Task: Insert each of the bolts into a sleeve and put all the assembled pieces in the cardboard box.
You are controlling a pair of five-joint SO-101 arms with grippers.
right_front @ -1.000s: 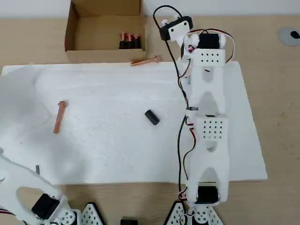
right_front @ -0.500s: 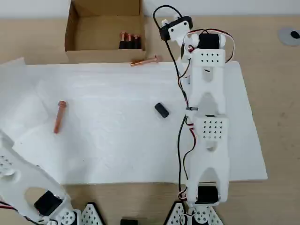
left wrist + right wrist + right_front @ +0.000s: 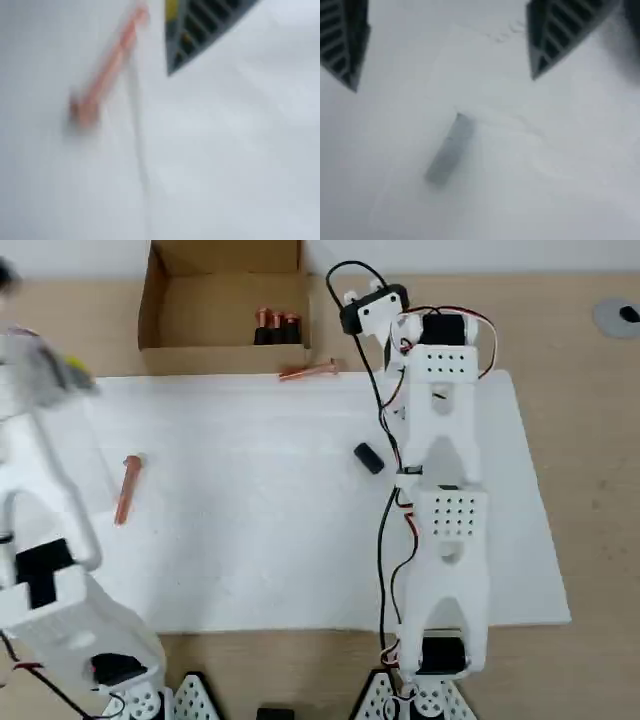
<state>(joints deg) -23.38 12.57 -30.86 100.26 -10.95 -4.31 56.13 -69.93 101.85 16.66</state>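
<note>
Right gripper first: it hung released above the white foam sheet, its two dark fingers spread wide and grasping nothing. On the foam below them lay a loose sleeve, touching neither finger. In the high view that black sleeve lay on its side right of the sheet's middle, nearer the far edge than the near one. It was just beside my right arm, which stretched from the bench's near edge over the sheet's right part to its far edge.

Of my left gripper I could not tell whether it was released or clenched. It was over the sheet's left part, with a copper-coloured bolt lying on the foam near it and apart from it. That bolt lay near the sheet's left edge, head toward the far edge.

A second bolt lay along the sheet's far edge, just beside the near right corner of the cardboard box. The box stood on the bench at the sheet's far edge, toward the left. Inside it, against the near wall by the right corner, sat the assembled pieces, close together.
</note>
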